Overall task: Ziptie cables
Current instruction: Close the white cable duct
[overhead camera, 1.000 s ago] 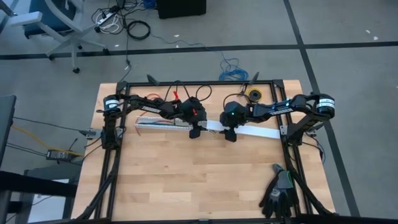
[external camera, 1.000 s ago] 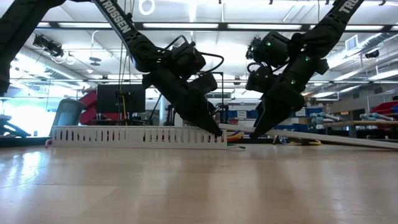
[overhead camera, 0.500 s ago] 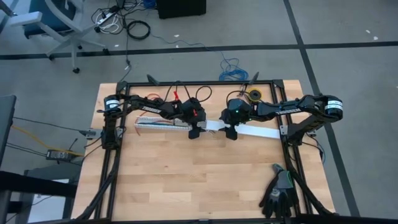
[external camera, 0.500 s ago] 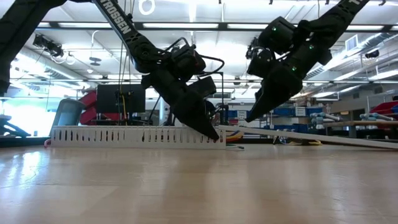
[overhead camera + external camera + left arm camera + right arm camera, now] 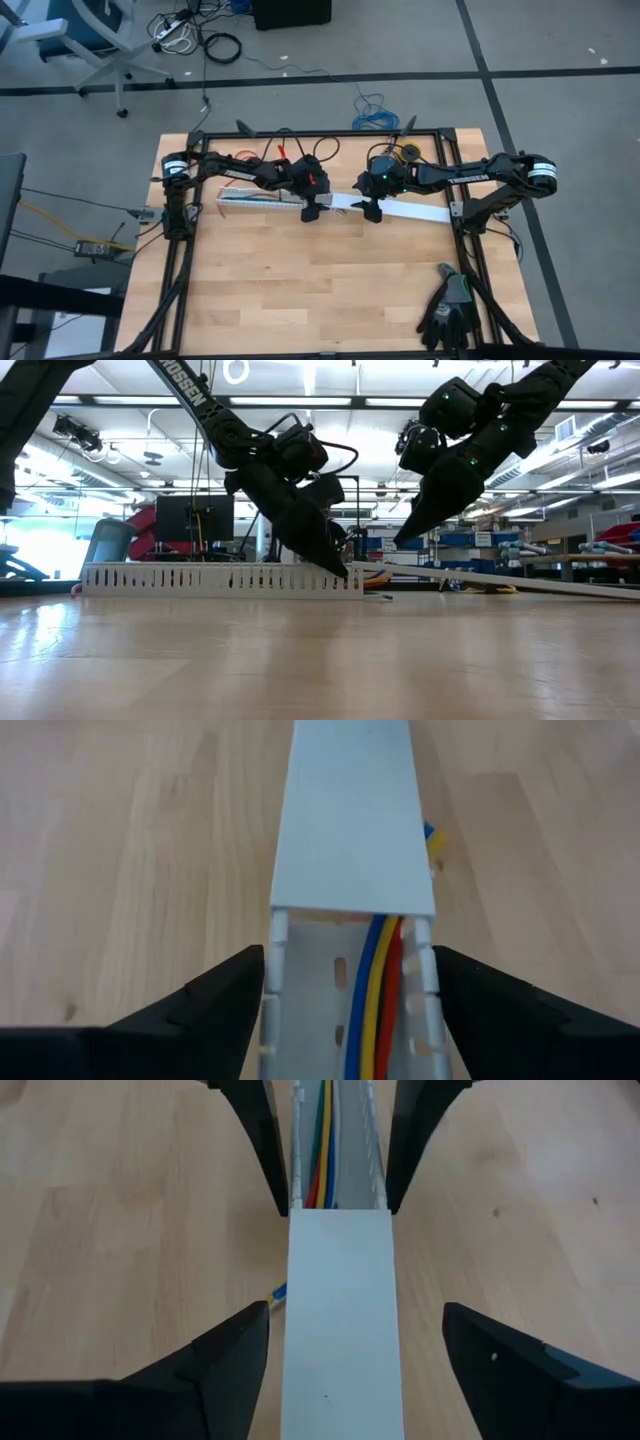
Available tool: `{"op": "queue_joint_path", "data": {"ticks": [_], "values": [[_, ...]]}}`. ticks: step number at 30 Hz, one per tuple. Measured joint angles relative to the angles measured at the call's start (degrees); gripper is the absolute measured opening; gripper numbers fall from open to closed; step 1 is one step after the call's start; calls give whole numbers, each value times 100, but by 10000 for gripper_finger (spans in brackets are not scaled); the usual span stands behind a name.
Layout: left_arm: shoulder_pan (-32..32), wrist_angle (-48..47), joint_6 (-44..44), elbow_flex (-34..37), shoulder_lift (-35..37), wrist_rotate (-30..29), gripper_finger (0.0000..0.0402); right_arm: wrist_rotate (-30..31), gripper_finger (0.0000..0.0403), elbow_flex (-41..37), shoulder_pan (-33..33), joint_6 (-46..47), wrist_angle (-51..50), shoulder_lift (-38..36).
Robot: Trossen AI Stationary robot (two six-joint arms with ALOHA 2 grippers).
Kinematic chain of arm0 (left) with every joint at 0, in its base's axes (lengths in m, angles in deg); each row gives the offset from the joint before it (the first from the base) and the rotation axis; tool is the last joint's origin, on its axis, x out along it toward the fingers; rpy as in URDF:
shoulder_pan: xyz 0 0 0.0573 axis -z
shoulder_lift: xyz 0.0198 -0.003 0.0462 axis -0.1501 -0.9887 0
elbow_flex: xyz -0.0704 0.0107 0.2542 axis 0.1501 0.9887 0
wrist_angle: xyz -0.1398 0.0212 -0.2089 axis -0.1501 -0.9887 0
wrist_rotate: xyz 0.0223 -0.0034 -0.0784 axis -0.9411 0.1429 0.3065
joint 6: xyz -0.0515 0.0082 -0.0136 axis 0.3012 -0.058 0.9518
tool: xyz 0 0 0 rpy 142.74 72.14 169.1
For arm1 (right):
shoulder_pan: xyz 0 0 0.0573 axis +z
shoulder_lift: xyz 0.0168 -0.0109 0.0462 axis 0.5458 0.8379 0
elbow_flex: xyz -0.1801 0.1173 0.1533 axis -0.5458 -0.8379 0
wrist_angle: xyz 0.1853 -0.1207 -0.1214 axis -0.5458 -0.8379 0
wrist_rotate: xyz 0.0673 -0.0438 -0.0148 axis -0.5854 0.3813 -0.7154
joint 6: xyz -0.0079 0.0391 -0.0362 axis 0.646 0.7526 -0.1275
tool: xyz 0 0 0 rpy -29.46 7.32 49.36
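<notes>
A white slotted channel lies along the table's far left, with the cables (blue, yellow, red, green) running inside it. A flat white cover strip rests with one end on the channel's right end and reaches toward the table's right. My left gripper is open, slanting down, one finger on each side of that channel end. My right gripper hangs open above the cover strip, clear of it. No ziptie shows in any view. My left gripper has its fingertips close against the channel's two outer side walls at its right end, coming slanting down from the table's left along the channel. I cannot tell whether they touch the walls. The channel lies flat on the table.
A dark spool sits at the far edge and a pair of black gloves at the near right corner. A loose yellow-blue wire end pokes out beside the cover. Bare wood fills the table's near half.
My right gripper has risen from just above the cover strip to well clear of it, staying open. The channel, the cover and the cables have kept their places.
</notes>
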Motion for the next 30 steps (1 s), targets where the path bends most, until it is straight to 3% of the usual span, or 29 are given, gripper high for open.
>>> {"op": "queue_joint_path", "data": {"ticks": [9, 20, 30], "values": [[-2, -369, -26, -2, -22, 0, 294, 2, 272, 0, 1, 15, 9, 0], [-2, -336, -31, -4, -25, 11, 229, 1, 264, 1, 0, 216, 41, 208], [0, -330, -31, -7, -25, 17, 224, -151, 242, 0, 1, 245, 326, 433]]}}
